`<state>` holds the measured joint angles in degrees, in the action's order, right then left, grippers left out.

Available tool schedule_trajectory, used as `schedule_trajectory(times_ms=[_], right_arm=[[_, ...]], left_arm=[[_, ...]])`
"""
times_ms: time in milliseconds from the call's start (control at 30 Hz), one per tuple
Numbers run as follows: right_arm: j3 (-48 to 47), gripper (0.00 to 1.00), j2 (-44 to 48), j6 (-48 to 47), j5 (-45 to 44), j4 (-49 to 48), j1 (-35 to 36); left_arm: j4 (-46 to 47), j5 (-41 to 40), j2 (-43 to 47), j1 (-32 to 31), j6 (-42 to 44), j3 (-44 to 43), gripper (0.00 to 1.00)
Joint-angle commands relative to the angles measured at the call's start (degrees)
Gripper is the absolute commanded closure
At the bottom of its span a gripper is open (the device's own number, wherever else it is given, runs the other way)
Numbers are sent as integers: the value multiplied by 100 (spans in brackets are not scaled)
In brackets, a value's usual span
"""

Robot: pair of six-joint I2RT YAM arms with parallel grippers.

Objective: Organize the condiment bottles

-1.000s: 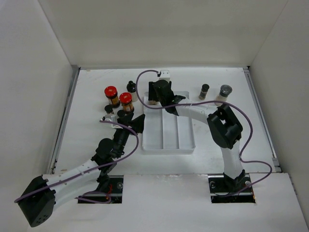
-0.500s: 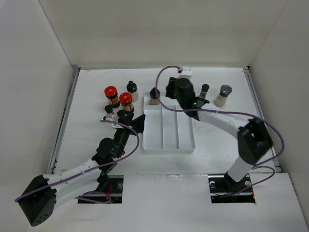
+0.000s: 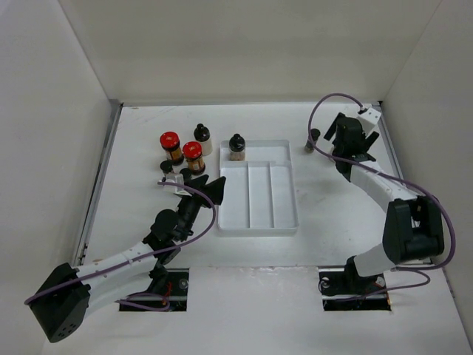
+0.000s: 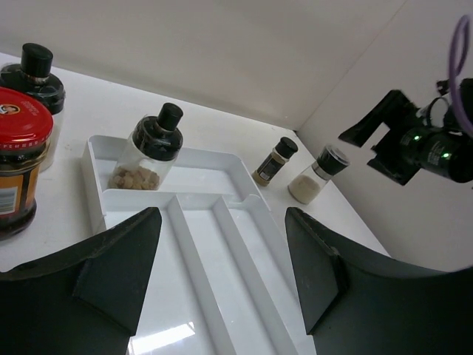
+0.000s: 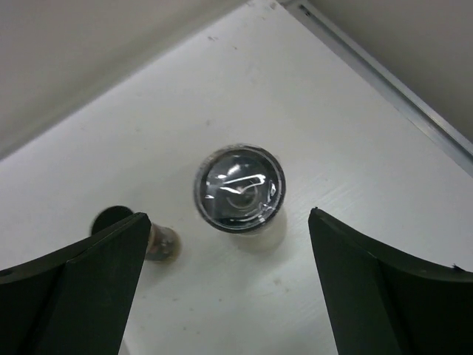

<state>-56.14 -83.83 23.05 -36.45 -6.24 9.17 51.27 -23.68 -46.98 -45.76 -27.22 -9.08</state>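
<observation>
The condiment bottles stand about a white tray (image 3: 255, 214). Two red-capped jars (image 3: 170, 144) (image 3: 193, 153) and a black-capped bottle (image 3: 201, 136) are left of it. Another black-capped bottle (image 3: 236, 146) stands in the tray's back compartment. My right gripper (image 3: 352, 139) hangs open, straight above a grey-lidded jar (image 5: 240, 188) that sits between its fingers' line, untouched. A small dark bottle (image 5: 151, 240) stands beside it, also seen from above (image 3: 313, 138). My left gripper (image 4: 222, 214) is open and empty, well above the tray's left edge (image 4: 96, 192).
Two small black-capped bottles (image 3: 165, 167) (image 3: 183, 173) stand near my left gripper (image 3: 211, 186). White walls close the table on three sides, with a metal rail (image 5: 384, 74) near the right wall. My right gripper's (image 5: 230, 222) fingers straddle the jar from above.
My right gripper let go of the black-capped bottle in the tray's back compartment, swung right to above the grey-lidded jar, and opened wider. The left arm has barely moved.
</observation>
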Motion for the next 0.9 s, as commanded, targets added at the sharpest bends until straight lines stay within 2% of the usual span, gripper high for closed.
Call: schedule_trajectory(times_ms=[0,167,533,633,733,867], right_arm=[[-151,3,-343,-116,172,105,-156],[-406,2,-634,-178,392,62,-280],[-1030,9,-1486,-459,726,-114,-500],[-1136,18,-1583,-512,762,-114,-500],[-1128,33,-1523,-556,683,-175,-508],[-672,35,-935,-652,350,-631,-473]], left_arm=[[393,83,101,36,-73,-59,33],[419,109,-100,36,-99,-102,33],[419,136,-101,36,-99,-94,33],[498,136,-171,45,-99,-94,33],[525,136,-171,45,-99,-85,33],[525,136,-188,45,-99,-85,33]])
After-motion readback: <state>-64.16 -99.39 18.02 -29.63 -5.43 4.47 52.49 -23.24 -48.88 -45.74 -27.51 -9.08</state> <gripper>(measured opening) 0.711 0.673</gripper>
